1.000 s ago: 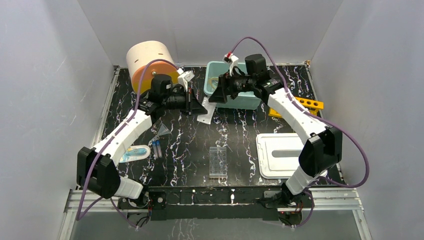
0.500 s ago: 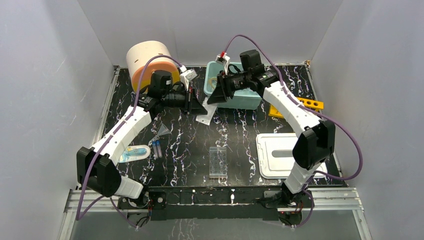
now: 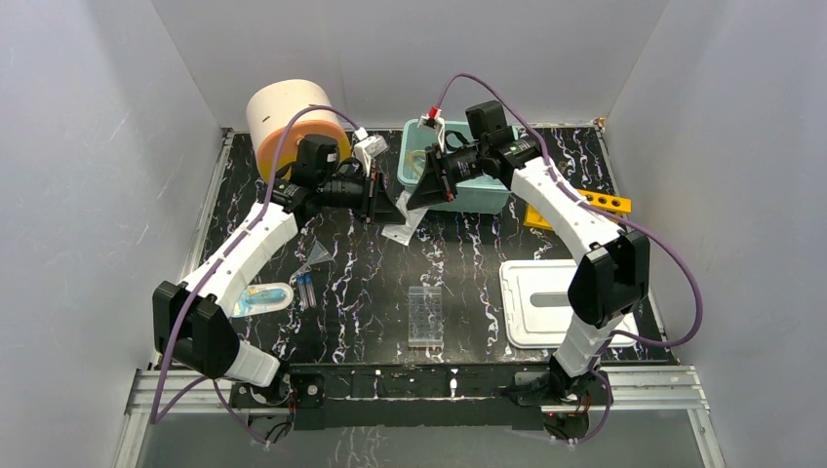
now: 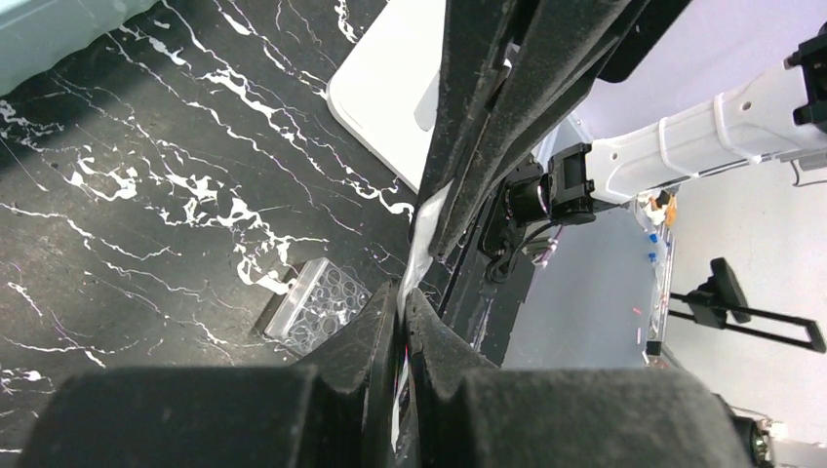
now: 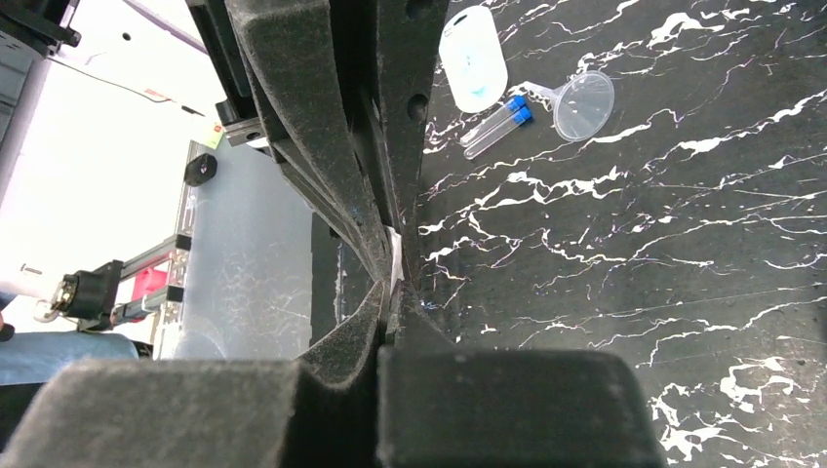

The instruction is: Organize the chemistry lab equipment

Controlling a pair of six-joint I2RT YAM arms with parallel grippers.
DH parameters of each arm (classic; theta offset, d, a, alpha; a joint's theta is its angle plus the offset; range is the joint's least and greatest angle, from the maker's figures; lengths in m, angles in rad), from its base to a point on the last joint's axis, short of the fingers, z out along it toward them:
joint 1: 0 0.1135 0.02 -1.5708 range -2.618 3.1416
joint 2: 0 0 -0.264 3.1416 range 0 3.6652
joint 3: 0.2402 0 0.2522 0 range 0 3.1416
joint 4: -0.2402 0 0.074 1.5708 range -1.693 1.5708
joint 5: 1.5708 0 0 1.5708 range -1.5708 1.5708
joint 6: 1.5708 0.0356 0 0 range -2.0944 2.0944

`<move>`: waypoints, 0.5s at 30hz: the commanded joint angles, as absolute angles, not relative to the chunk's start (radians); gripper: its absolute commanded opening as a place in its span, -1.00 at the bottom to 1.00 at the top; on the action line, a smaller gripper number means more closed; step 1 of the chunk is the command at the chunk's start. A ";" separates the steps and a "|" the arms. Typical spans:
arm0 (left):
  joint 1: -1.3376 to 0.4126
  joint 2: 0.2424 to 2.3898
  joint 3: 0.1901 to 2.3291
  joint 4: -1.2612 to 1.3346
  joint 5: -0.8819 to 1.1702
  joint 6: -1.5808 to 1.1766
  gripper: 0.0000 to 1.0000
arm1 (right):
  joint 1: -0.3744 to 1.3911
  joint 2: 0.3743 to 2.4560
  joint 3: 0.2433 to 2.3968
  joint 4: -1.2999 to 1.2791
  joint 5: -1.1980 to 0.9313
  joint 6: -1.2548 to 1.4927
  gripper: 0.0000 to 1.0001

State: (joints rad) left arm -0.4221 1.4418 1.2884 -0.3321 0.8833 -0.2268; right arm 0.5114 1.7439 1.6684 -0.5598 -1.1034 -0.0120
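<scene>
Both grippers meet over the tabletop [image 3: 468, 249], just in front of the teal bin [image 3: 488, 200].

- Left gripper [image 3: 396, 213]: jaws pinched narrow on a flat white piece [image 3: 403, 230]. In the left wrist view the piece runs up between the fingertips.
- Right gripper [image 3: 413, 201]: also clamped on the same piece, tip to tip with the left one. The right wrist view shows a white edge at its fingertips. What the piece is, I cannot tell.
- The piece hangs below the 2 grippers. Its long axis slants from far-right down to near-left, and its lower end is well above the tabletop.
- Key relation, as I judge it: the bin lies directly behind the held piece. The right arm is the nearer one and reaches across the bin's front wall. The left arm comes in from the drum [image 3: 283, 117] side.

Counts on the tabletop:
- 1 clear funnel [image 3: 317, 255]
- 2 blue-capped tubes [image 3: 305, 290], side by side just near of the funnel, long axes running near to far
- 1 clear pouch with a blue item [image 3: 265, 296], left of the tubes
- 1 well plate [image 3: 425, 317], centre-near, well apart from both grippers
- 1 white tray [image 3: 546, 302]
- 1 yellow rack [image 3: 600, 205]

A tan loop [image 3: 418, 162] lies inside the bin.
</scene>
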 commanded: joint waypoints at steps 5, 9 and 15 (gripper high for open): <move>-0.393 1.447 1.366 -0.392 0.799 -0.212 0.26 | 0.441 1.707 1.714 -0.518 -1.062 0.059 -1.00; -0.357 1.434 1.367 -0.381 0.732 -0.242 0.44 | 0.377 1.687 1.701 -0.434 -0.937 0.146 -1.00; -0.309 1.418 1.343 -0.348 0.593 -0.330 0.53 | 0.318 1.679 1.676 -0.278 -0.576 0.291 -1.00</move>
State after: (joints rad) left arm -0.3325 1.4513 1.3346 -0.3645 0.6991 -0.2684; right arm 0.3393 1.7363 1.6714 -0.4271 -0.8467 0.1738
